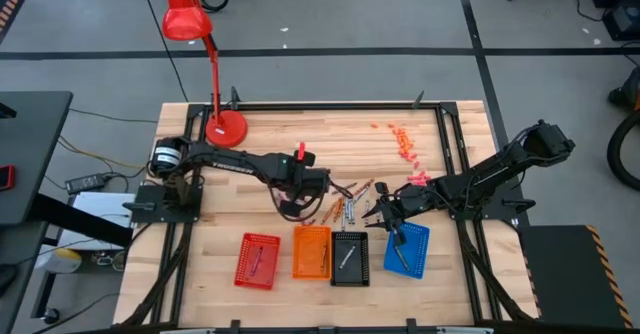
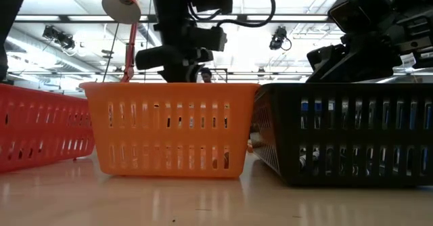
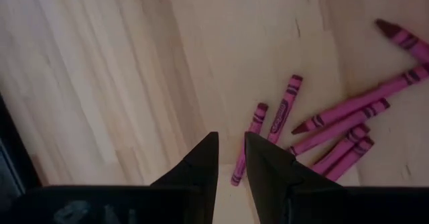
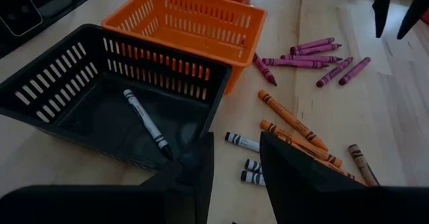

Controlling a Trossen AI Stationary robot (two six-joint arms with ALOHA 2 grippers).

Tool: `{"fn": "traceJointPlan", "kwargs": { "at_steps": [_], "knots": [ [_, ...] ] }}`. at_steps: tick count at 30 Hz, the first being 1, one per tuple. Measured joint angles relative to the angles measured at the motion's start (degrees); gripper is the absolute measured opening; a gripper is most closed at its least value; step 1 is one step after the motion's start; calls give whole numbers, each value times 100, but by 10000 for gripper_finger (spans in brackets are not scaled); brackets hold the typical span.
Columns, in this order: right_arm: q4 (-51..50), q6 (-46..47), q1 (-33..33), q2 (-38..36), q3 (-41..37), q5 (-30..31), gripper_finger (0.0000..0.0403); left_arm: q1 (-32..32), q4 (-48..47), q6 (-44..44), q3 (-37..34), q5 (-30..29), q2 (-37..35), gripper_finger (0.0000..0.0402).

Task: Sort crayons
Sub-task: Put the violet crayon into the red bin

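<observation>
Hovering empty and slightly parted, the left gripper had purple crayons at two o'clock; the right gripper stood open over loose crayons, partly hidden.

The word TROSSEN is legible on the left arm; the crayons' wrapper print is unreadable.

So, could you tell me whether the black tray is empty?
No, the right wrist view shows one grey-white crayon lying inside the black tray.
</observation>
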Motion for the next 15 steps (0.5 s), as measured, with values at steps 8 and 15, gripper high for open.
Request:
{"fn": "traceJointPlan", "kwargs": {
  "at_steps": [8,15],
  "knots": [
    [-76,-29,0,2,0,3,125,116,-125,323,-3,261,211,85],
    [-95,-47,0,2,-2,7,125,194,-55,466,-2,270,420,85]
  ]
}}
